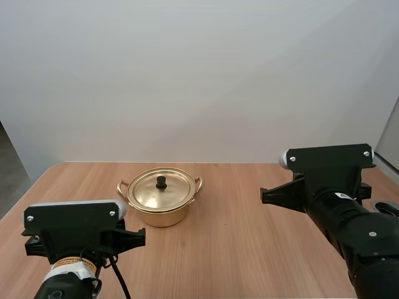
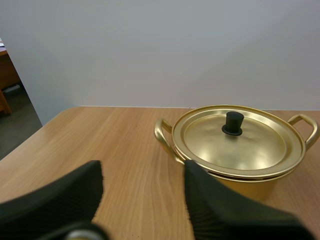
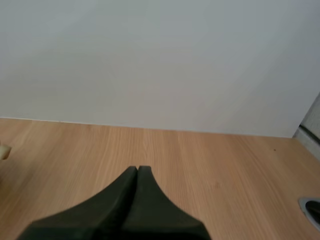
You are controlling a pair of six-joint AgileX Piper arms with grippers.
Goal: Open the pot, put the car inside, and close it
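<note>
A golden pot with two side handles stands on the wooden table, its lid on, topped by a black knob. In the left wrist view the pot sits just ahead of my left gripper, whose fingers stand apart and open, with nothing between them. The lid and its knob lie flat on the pot. My right gripper is shut on nothing, its tips together as one dark wedge over bare table. Both arms hang near the table's front.
A handle of the pot peeks in over the table at the edge of the right wrist view. A round grey-rimmed hole sits in the table near the right arm. A white wall stands behind the table's far edge.
</note>
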